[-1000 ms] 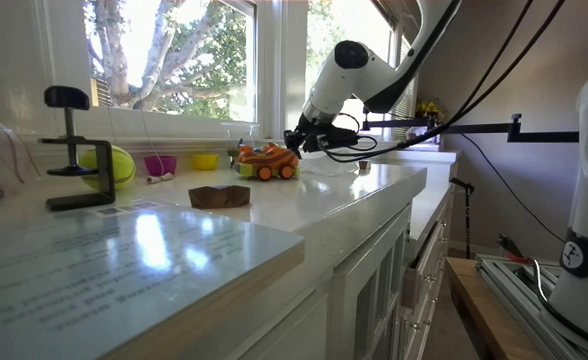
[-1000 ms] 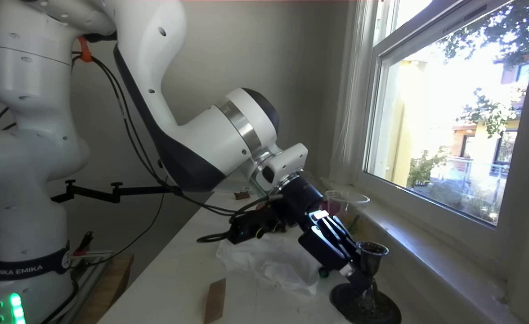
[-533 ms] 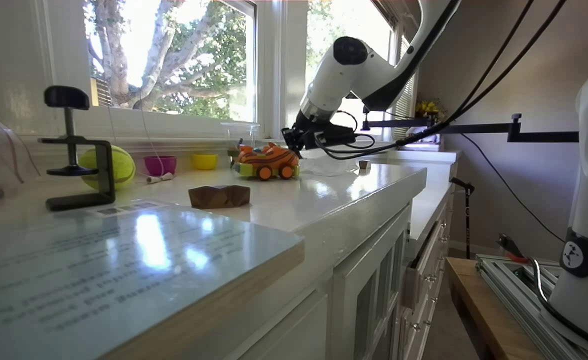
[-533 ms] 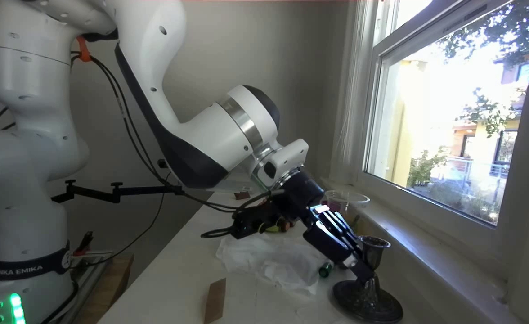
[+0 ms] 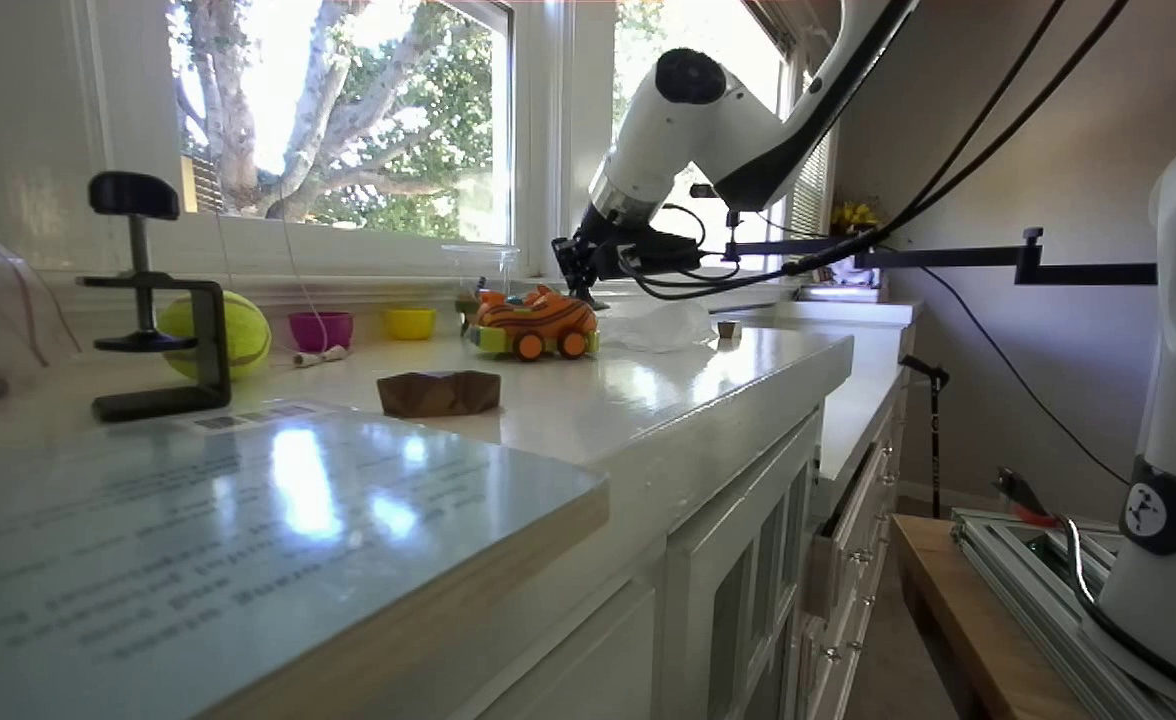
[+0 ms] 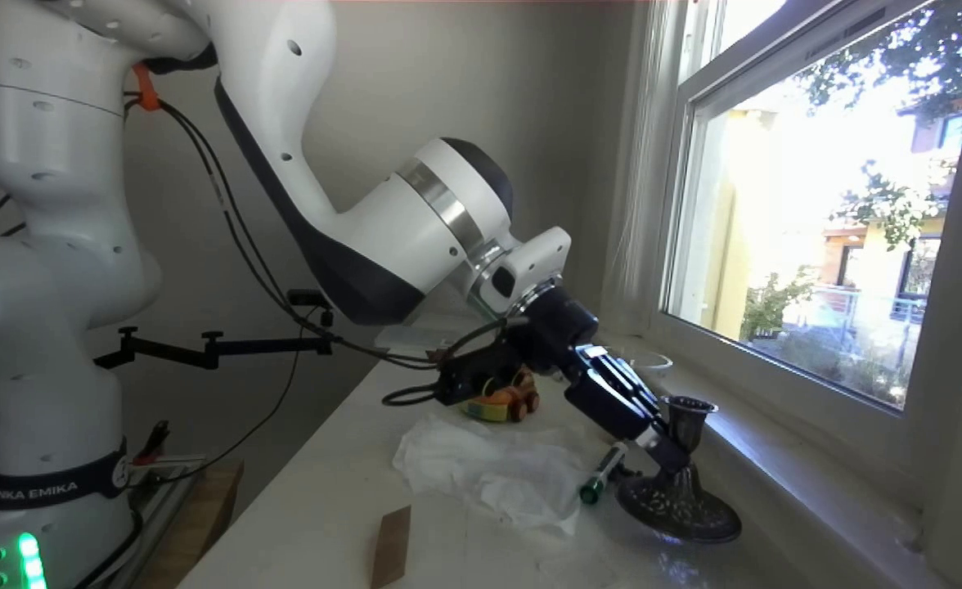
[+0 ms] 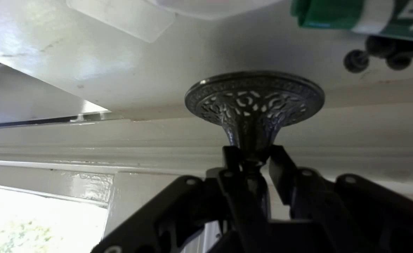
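Note:
My gripper (image 7: pixel 252 154) is shut on the narrow stem of a dark metal candlestick (image 7: pixel 252 102) with a wide pierced base and a flared cup. In an exterior view my gripper (image 6: pixel 677 460) holds the candlestick (image 6: pixel 681 511) roughly upright, with the base a little above the white counter (image 6: pixel 325 507). The base points to the top of the wrist view. In an exterior view my gripper (image 5: pixel 580 285) is behind the orange toy car (image 5: pixel 538 325), and the candlestick is mostly hidden there. A green marker (image 6: pixel 603 474) lies beside the base; it also shows in the wrist view (image 7: pixel 336 14).
A crumpled clear plastic bag (image 6: pixel 489 474) and a flat brown piece (image 6: pixel 391 546) lie on the counter. The window sill (image 6: pixel 792 474) runs close beside the candlestick. A clear cup (image 5: pixel 481 262), yellow cup (image 5: pixel 409 323), purple cup (image 5: pixel 321 330), brown block (image 5: pixel 438 393) and clamp (image 5: pixel 210 340) stand farther along.
My gripper and the candlestick have risen, and the base has come off the counter. The arm has moved up, showing more of the green marker and the toy car. The gripper stays shut.

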`<act>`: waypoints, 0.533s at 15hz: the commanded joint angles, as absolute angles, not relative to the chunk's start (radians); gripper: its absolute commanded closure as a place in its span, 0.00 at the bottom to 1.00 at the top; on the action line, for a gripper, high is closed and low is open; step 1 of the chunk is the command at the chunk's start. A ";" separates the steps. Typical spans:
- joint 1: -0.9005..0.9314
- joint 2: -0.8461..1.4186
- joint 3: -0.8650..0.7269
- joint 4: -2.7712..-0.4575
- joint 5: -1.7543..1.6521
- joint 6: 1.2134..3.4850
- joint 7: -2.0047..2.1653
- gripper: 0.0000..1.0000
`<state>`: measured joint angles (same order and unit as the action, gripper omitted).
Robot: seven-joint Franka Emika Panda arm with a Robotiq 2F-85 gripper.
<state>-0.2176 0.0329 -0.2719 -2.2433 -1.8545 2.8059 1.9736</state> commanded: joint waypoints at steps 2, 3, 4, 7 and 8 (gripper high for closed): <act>-0.191 -0.049 -0.244 -2.252 -1.717 2.784 1.831 0.93; -0.185 -0.058 -0.237 -2.248 -1.693 2.782 1.814 0.93; -0.177 -0.068 -0.228 -2.243 -1.677 2.781 1.809 0.93; -0.164 -0.087 -0.209 -2.226 -1.638 2.788 1.795 0.93; -0.166 -0.088 -0.210 -2.227 -1.598 2.800 1.771 0.93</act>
